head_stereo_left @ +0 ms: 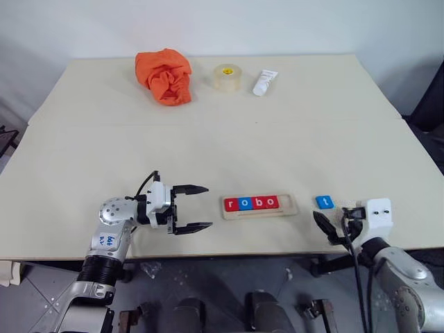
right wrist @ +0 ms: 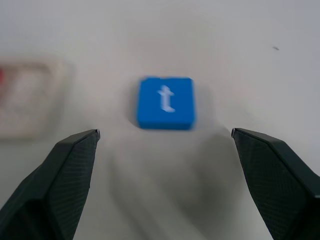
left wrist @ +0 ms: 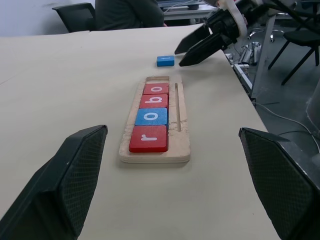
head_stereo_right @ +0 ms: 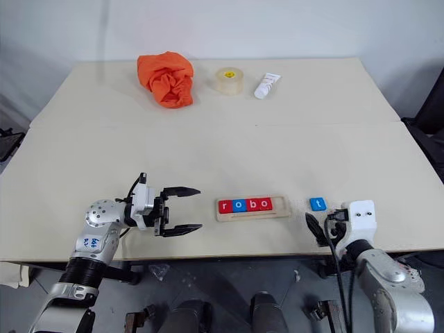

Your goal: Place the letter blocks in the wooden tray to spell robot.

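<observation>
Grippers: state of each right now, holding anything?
Left gripper: open, empty, beside the wooden tray.
Right gripper: open, empty, blue t block on the table ahead of it.

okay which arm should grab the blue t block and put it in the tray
Right, probably. The right gripper sits open just short of the blue t block, which lies on the table right of the wooden tray. The left gripper is open beyond the tray's opposite end.

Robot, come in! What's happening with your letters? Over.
Both pincers open, left, right. Tray spells r-o-b-o. Blue t loose beside the tray. Nothing blocking.
</observation>
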{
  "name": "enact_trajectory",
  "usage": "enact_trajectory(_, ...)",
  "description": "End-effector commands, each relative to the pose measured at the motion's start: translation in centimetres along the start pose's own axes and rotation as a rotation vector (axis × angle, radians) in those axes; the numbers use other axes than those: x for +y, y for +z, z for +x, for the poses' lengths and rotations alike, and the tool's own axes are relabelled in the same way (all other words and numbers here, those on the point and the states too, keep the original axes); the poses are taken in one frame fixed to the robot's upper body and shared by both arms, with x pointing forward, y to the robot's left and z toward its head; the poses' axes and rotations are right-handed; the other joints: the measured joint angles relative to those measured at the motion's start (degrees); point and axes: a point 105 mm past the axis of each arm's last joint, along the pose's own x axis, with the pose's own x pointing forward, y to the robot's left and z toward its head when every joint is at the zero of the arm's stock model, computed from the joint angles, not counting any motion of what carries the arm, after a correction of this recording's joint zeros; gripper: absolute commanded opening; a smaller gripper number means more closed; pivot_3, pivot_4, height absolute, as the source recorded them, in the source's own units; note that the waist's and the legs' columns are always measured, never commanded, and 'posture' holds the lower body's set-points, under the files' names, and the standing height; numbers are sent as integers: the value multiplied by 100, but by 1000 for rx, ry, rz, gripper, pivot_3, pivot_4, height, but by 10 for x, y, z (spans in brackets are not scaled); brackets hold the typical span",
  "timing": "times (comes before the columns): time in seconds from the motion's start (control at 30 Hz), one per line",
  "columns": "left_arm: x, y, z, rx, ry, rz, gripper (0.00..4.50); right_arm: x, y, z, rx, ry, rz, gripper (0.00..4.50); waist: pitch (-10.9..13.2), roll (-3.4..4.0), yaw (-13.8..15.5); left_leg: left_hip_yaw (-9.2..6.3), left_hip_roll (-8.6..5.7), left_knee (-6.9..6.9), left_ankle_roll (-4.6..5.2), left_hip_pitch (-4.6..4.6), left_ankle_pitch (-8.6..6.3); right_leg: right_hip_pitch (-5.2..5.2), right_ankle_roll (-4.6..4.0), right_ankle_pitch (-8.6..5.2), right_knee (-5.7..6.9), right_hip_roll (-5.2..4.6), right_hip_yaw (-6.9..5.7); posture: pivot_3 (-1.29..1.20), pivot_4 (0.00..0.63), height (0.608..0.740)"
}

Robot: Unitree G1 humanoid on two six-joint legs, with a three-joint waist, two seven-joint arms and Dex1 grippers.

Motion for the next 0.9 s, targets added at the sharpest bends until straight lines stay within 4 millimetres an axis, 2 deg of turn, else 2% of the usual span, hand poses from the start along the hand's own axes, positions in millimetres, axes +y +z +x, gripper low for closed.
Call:
enact_trajectory(0.03, 3, 6, 2, -17, -2, 32, 4500, -6, 12, -3, -25, 90, -111, 4467, 0, 0, 2, 0, 1, 0, 0, 1, 0, 2, 0, 0, 0, 0, 0, 0, 150, 740)
enact_trajectory(0.2, 2, 6, 5, -24, -2, 32, 4500, -17, 33, 0, 22, 266, -255, 4467, 1, -2, -17, 12, 4, 2, 1, 5, 1, 4, 0, 0, -1, 1, 5, 0, 150, 740)
enact_trajectory(0.37, 1, 6, 3, -27, 1, 32, 4500, -10, 53, 4, 90, 434, -389, 4467, 2, -3, 0, 11, 14, 3, 5, 7, 3, 5, 0, 0, -4, -3, 7, 0, 150, 740)
enact_trajectory(0.57, 0, 7, -3, -19, 4, 39, 4500, -10, 56, 11, 221, 593, -549, 4467, 3, -4, 2, 15, 12, 4, 5, 5, 3, 4, 0, 1, -10, -12, 6, 0, 150, 740)
enact_trajectory(0.73, -2, 6, -6, -12, 23, 45, 4500, -12, 59, 25, 256, 654, -619, 4467, 3, -4, 2, 16, 12, 5, 4, 4, 3, 2, 0, 1, -12, -17, 4, 0, 150, 740)
enact_trajectory(0.9, -6, 5, -5, -15, 36, 44, 4500, -14, 53, 38, 312, 707, -674, 4467, 3, -4, 0, 15, 11, 4, 2, 3, 3, 0, 0, 0, -13, -21, 1, 0, 150, 740)
